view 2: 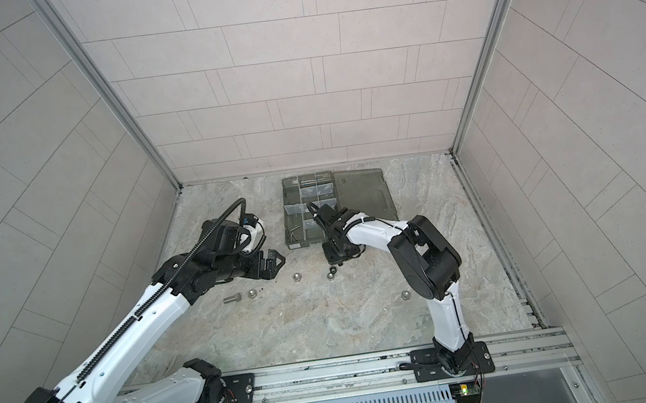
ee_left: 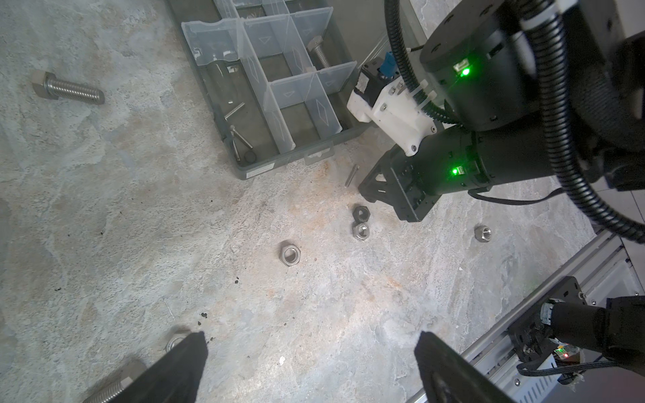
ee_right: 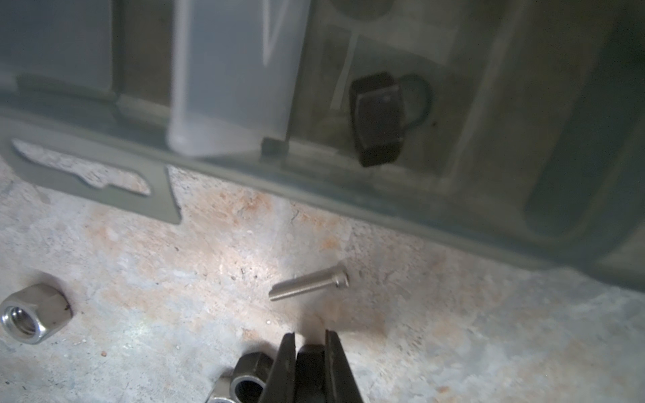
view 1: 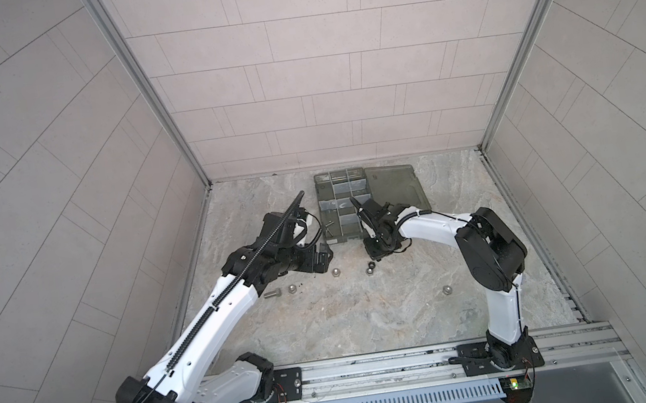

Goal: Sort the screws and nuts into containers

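- Black nut (ee_right: pixel 310 363) is pinched between the narrow jaws of the right gripper (ee_right: pixel 310 335), just near of the box (ee_right: pixel 349 206). Only the nut's side shows.
- Second black nut (ee_right: pixel 249 380) lies just beside that grip, touching a silver nut (ee_right: pixel 216 394).
- Thin screw (ee_right: pixel 309 282) lies on the table between the right gripper and the box's near wall.
- Middle nut (view 1: pixel 335 272), left nut (view 1: pixel 291 289) and right nut (view 1: pixel 446 290), all silver, lie loose and well apart.
- Bolt (view 1: pixel 272 293) lies on its side just left of the left nut. Another bolt (ee_left: pixel 66 89) lies left of the box.
- The box stands at the far middle, with its lid (view 1: pixel 395 189) open flat to the right.
- Thin screws (ee_left: pixel 237 136) lie in its near-left compartment, and a boxed bolt (ee_left: pixel 319 52) lies further in. A boxed nut (ee_right: pixel 378 118), black, shows through the near wall; I cannot tell which compartment holds it.
- Left gripper (ee_left: pixel 310 338) hangs well above the table, left of middle. Its jaws are wide with nothing between them.
- Table (view 1: pixel 349 325) is a stone-look slab, mottled grey and beige, with rusty patches by the box and dark crumbs.
- Walls (view 1: pixel 317 65) of pale tile-patterned panels close the left, far and right sides, with aluminium posts (view 1: pixel 148 90) in the far corners.
- Rail (view 1: pixel 375 365) of aluminium runs along the near edge and carries both arm bases.
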Tool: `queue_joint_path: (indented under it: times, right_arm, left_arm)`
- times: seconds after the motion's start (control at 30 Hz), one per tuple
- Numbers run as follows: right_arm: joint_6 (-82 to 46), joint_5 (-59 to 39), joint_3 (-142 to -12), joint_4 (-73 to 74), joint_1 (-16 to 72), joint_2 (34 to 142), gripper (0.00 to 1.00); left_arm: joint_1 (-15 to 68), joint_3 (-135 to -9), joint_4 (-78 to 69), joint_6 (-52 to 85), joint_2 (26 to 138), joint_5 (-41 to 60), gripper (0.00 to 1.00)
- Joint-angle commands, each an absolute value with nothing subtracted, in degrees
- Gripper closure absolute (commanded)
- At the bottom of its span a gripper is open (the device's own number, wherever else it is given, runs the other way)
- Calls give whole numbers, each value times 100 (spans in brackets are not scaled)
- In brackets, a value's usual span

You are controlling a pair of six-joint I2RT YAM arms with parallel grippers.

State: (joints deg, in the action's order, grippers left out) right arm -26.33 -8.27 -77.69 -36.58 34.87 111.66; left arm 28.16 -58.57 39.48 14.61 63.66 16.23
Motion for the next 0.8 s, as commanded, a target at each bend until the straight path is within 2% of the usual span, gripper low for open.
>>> queue_joint_path:
  times: [0.0,0.33,0.77]
  right_arm:
    - [-2638,-626,-7963,-3979,3498,10762,91]
    - [-2562,-441,-8754,-4318,3444,10760,91]
    - [-2452,-583,-10453,-4617,3059,11892,91]
  left_arm:
    - [2839,-5854,3963,1436,6344,1564,0]
    - [2838,-5897,3964,1409,6336,1553,0]
    - [2839,-6573,4307,1065,6800,1483,0]
